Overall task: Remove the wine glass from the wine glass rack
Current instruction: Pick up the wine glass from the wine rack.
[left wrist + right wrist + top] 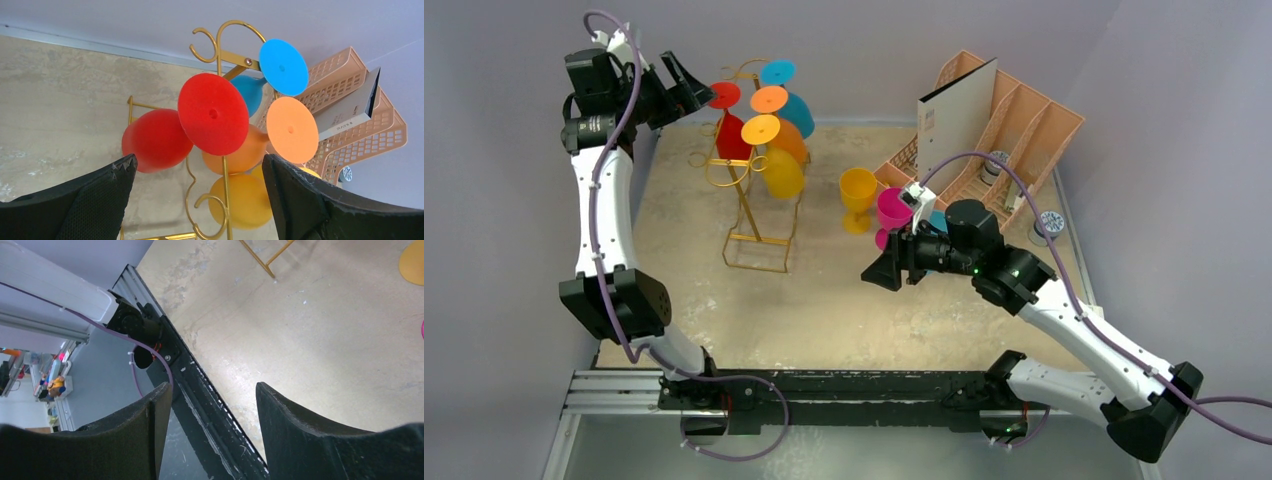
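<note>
— At far left, high above the table [844, 300], the left gripper [199, 159] hangs with its jaws spread wide, nothing between them.
— What faces it?
— The red wine glass [156, 141], hung upside down on the gold wine glass rack [234, 58] just to its right. Its foot [213, 114] is turned toward the fingers, so I judge the stem runs roughly along the approach line.
— Further right?
— A blue glass [796, 110] and an orange glass [789, 140] on the same rack, then a magenta glass [891, 208] standing on the table. The right gripper [214, 387], parted and empty, is farther from the rack.
— So the left arm is nearer.
</note>
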Robot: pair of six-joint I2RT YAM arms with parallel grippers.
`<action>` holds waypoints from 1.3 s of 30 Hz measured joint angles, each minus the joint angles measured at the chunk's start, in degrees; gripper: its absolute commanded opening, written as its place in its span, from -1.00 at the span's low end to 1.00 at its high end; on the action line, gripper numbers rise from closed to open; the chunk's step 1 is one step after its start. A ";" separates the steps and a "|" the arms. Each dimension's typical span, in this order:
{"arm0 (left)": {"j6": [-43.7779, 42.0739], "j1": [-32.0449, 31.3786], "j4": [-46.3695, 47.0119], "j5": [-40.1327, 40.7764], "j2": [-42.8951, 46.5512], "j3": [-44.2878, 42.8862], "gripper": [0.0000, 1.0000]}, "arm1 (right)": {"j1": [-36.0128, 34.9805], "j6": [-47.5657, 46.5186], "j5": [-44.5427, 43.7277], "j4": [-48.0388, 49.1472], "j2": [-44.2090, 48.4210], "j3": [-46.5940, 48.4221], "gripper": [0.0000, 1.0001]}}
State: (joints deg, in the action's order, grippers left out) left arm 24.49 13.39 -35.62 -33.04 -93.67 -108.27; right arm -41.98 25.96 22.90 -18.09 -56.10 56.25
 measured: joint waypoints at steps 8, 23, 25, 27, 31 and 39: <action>2.45 0.00 2.82 -2.91 -4.61 -0.31 0.70 | 0.00 0.42 -1.55 -1.88 0.28 0.13 0.30; 6.97 0.02 8.50 -6.51 -8.74 -0.28 0.43 | 0.00 1.29 -3.02 -4.48 0.39 0.28 0.30; 7.61 0.07 8.70 -6.56 -8.74 -0.22 0.33 | 0.00 1.46 -3.06 -4.68 0.39 0.31 0.30; 8.20 0.15 9.42 -6.86 -8.74 0.04 0.23 | 0.00 1.51 -3.06 -4.83 0.39 0.31 0.30; 9.77 0.50 10.95 -7.69 -8.76 0.85 0.14 | 0.00 1.51 -3.06 -4.81 0.39 0.31 0.30; 11.21 1.07 12.04 -8.92 -8.79 1.64 -0.16 | 0.00 1.51 -3.04 -4.68 1.05 0.31 0.31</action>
State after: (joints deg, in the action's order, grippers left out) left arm 35.70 14.46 -23.57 -41.95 -102.45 -106.63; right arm -41.98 27.46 19.86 -22.76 -55.05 56.55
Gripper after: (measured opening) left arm 0.502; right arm 0.651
